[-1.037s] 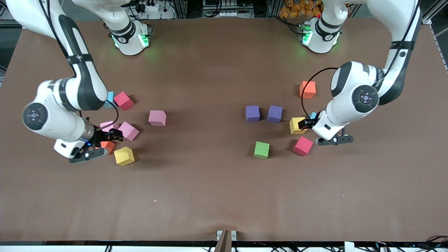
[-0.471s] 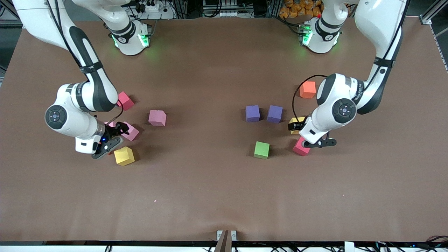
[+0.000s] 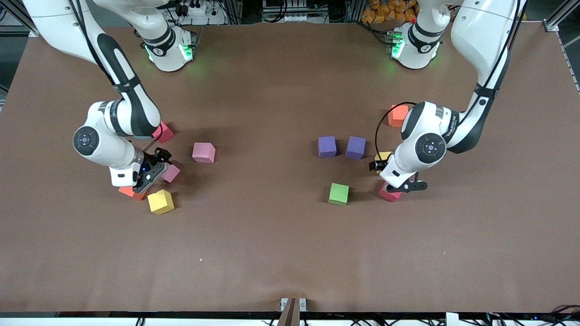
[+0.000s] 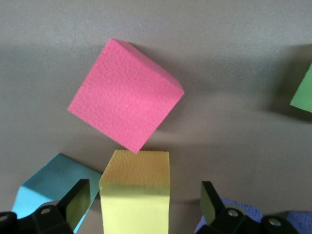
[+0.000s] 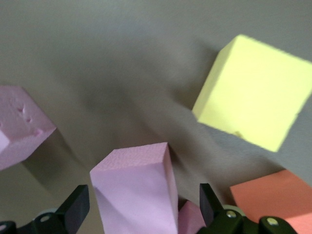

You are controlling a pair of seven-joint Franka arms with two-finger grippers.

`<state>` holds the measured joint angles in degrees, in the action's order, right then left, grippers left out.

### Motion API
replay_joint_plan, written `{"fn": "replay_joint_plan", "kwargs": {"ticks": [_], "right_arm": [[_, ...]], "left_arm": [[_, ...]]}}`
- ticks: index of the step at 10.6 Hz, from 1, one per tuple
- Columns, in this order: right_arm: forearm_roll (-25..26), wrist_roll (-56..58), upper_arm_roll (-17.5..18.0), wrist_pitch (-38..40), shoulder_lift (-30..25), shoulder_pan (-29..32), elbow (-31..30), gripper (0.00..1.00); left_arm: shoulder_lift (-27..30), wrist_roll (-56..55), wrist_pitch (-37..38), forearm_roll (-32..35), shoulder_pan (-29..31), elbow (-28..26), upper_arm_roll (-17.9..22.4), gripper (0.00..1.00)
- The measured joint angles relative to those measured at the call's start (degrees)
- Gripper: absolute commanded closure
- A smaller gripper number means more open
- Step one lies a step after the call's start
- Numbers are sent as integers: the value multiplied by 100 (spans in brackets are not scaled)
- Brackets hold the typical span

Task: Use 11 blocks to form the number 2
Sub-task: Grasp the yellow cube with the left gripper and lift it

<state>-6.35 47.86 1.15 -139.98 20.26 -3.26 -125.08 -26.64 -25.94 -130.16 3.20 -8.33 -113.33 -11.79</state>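
- Left gripper [image 4: 141, 207]: fingers spread wide, holding nothing, low over a yellow block [image 4: 136, 187] at the left arm's end of the table. In the left wrist view that block sits squarely between the two fingertips, its faces roughly parallel to them, so a straight descent would likely bracket it.
- Neighbours of that yellow block: a red-pink block [image 4: 124, 92] turned corner-on, one corner just touching or nearly touching the yellow top edge; a light blue block [image 4: 48, 183] just beside one finger (a crowding risk on the way down).
- Right gripper [image 5: 141, 209]: fingers likewise wide apart, empty, low over a pink block [image 5: 139, 187] at the right arm's end of the table. The block lies between the fingers but skewed, one edge angled toward a fingertip, so the wrist may need a turn before closing.
- Near the right gripper: a second yellow block [image 3: 160, 201], an orange block [image 3: 131, 192], another pink block [image 5: 19, 124].
- Loose blocks elsewhere: pink block alone [image 3: 203, 152], two purple blocks [image 3: 326, 146] side by side, green block [image 3: 338, 194], a second orange block [image 3: 396, 115].
- Number 2: not begun; no blocks are joined in rows, and the middle of the table [image 3: 272, 235] holds only loose ones.
- Nearness: each arm is nearest its own cluster; neither waits.
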Motion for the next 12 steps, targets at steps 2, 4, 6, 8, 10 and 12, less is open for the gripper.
{"fn": "replay_joint_plan", "kwargs": {"ticks": [2,4,6,8,10,12], "right_arm": [[-2,197,39,-96,2,-82,-91,0],[-6,623,47,-497,107,-129,-187,0],[-9,960,16,-732,302,-85,-217,0],[-10,1015,3,-773,389,-80,-216,0],[-19,1008,4,-782,411,-82,-215,20],[-25,1002,5,-782,411,-86,-211,59]], "left_arm": [[-22,0,-263,1,1,-242,2,0],[-20,0,-286,1,2,-419,2,0],[-19,0,-300,1,2,-507,2,0],[-15,-2,-306,1,2,-532,1,56],[41,-3,-336,1,8,-525,2,72],[207,-67,-329,1,10,-517,-1,72]]}}
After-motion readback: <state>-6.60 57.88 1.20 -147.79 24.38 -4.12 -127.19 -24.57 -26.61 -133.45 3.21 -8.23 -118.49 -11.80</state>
